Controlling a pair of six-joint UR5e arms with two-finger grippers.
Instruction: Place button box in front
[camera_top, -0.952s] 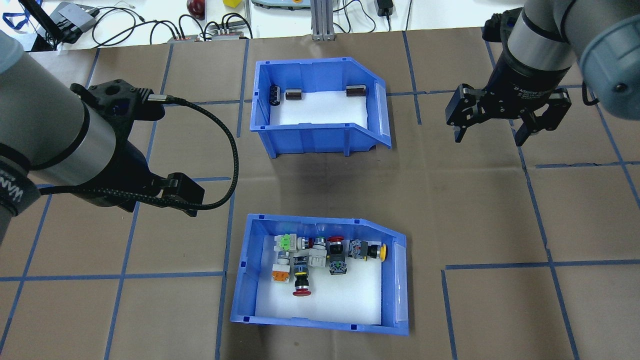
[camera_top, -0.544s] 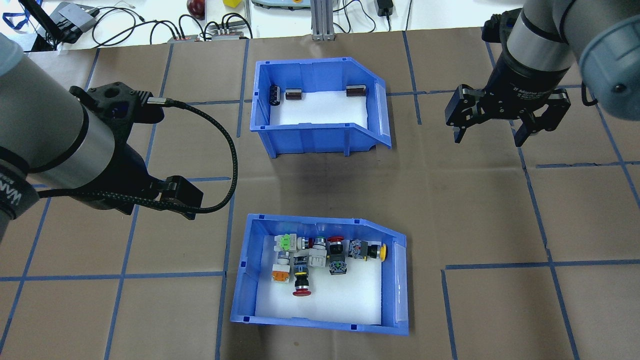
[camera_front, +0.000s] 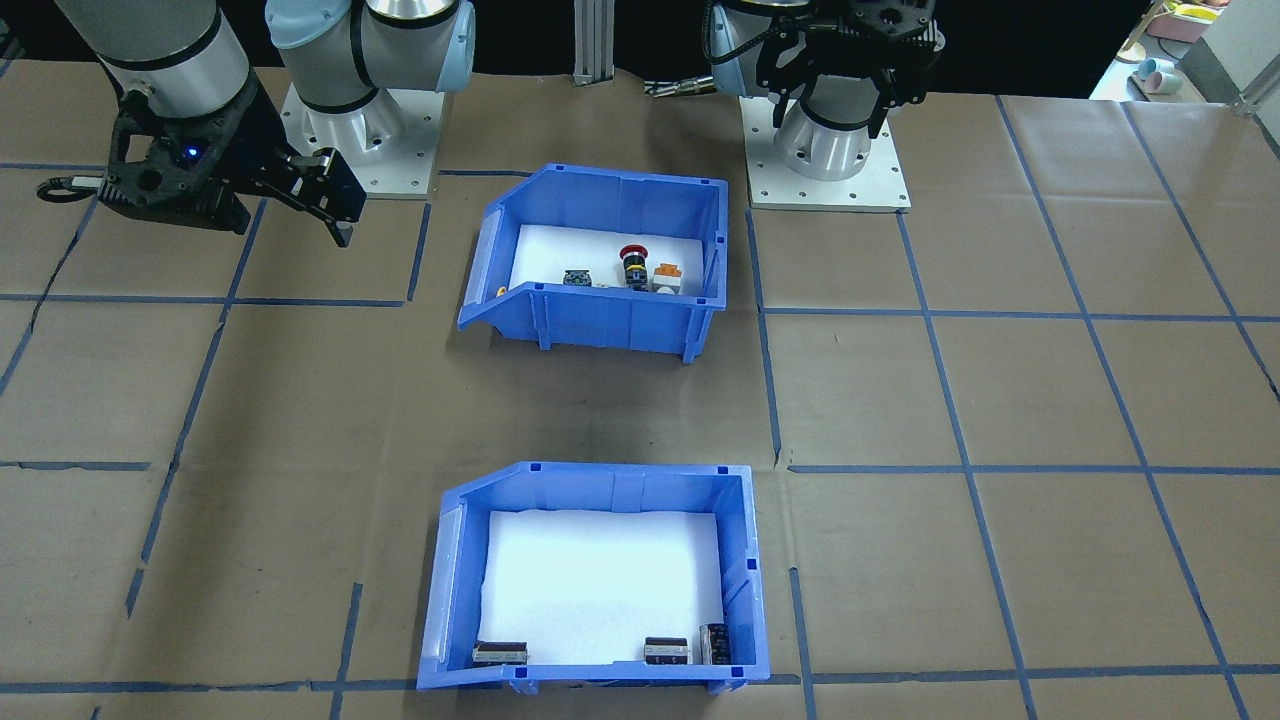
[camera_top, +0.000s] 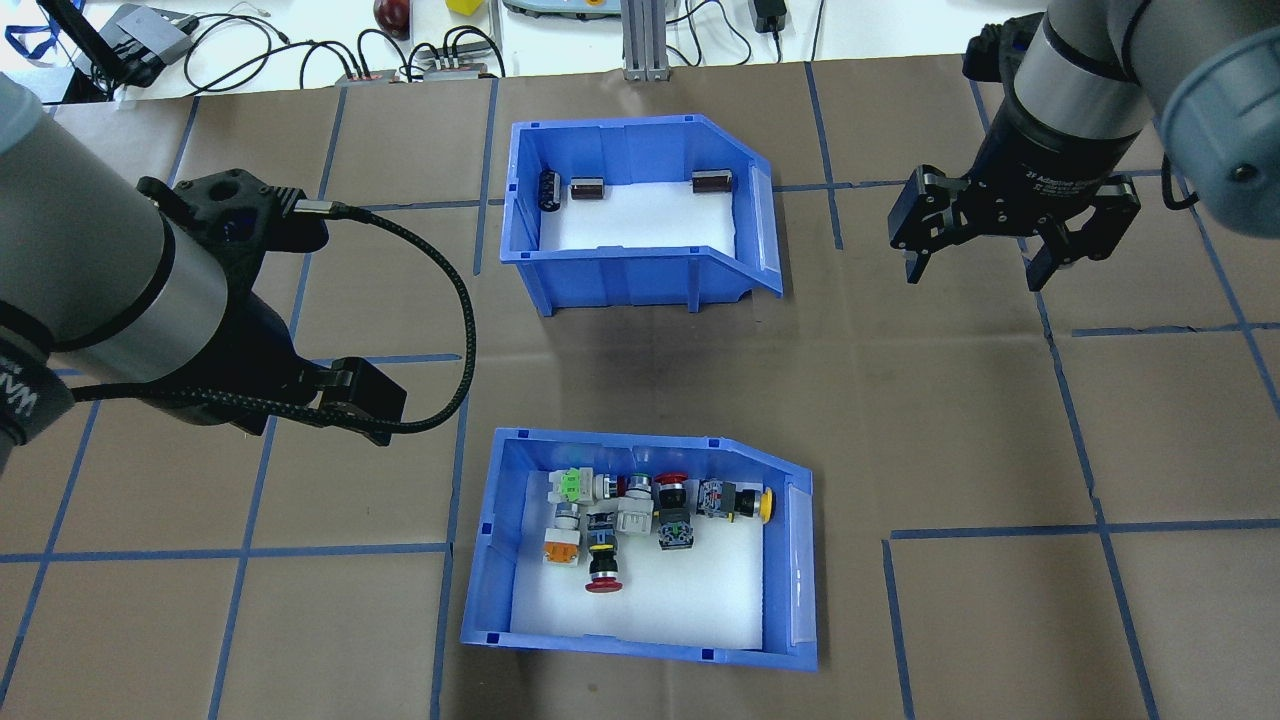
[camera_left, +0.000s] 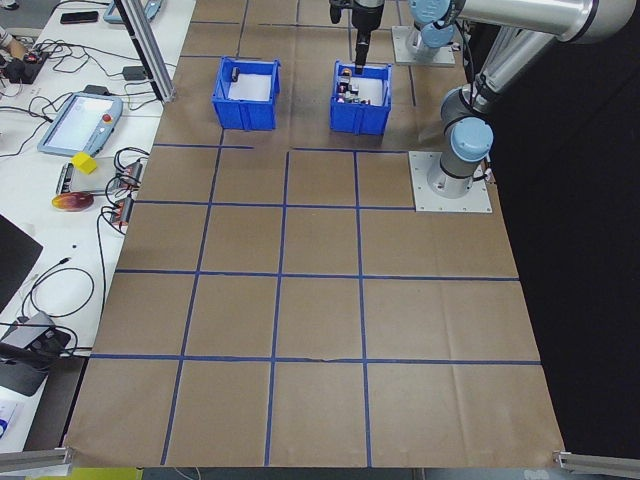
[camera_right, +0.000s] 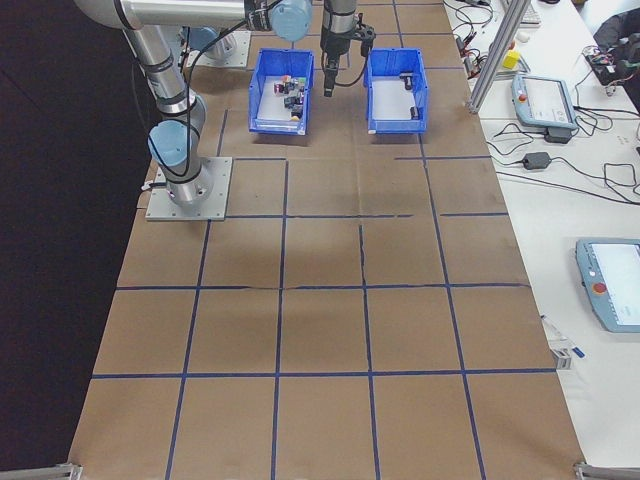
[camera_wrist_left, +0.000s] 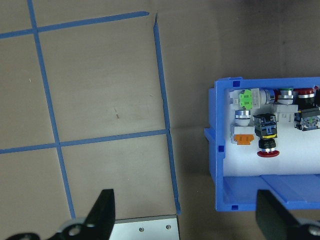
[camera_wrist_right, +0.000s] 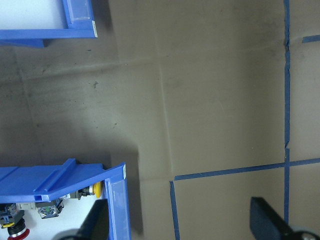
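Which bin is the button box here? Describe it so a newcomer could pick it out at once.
On the brown paper-covered table sit two blue bins, one behind the other. The button box is the one nearer the robot's base. Its white liner holds colourful push-buttons; the other bin holds only a few small dark parts.

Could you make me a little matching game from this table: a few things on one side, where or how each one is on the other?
Things:
1. blue plastic bin with colourful push-buttons
2. blue plastic bin with small black-and-silver parts
3. right pincer
4. red mushroom-head button

Places or states:
A. open, holding nothing
B. nearer the robot's base
C. lying on white foam
D. farther from the robot's base

Pairs: 1-B, 2-D, 3-A, 4-C
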